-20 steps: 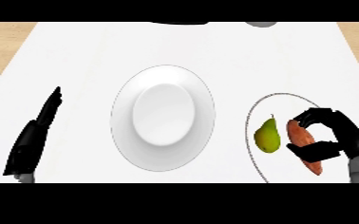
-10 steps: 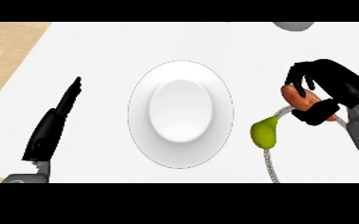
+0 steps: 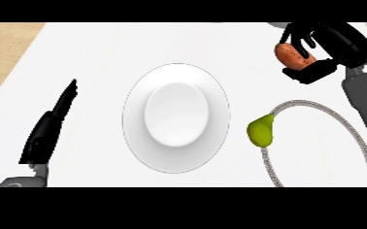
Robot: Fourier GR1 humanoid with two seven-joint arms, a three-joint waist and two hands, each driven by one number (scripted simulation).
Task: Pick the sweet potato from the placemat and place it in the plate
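Observation:
The orange-brown sweet potato (image 3: 290, 54) is held up at the upper right, above the counter and off the placemat. My right hand (image 3: 320, 43) is shut on it, fingers curled over its top and thumb under it. The white plate (image 3: 176, 148) lies in the middle of the counter, left of that hand and apart from it, with nothing on it. The round white placemat (image 3: 315, 140) with a grey rope rim sits at the lower right. My left hand (image 3: 49, 130) rests open at the left edge, fingers straight and pointing up.
A green pear (image 3: 261, 129) lies on the placemat's left rim, between plate and mat. A strip of wooden surface (image 3: 14, 39) shows at the far upper left beyond the white counter.
My right hand has lifted the sweet potato off the placemat and carried it up, away from the pear. The pear stays behind. The left hand keeps its pose.

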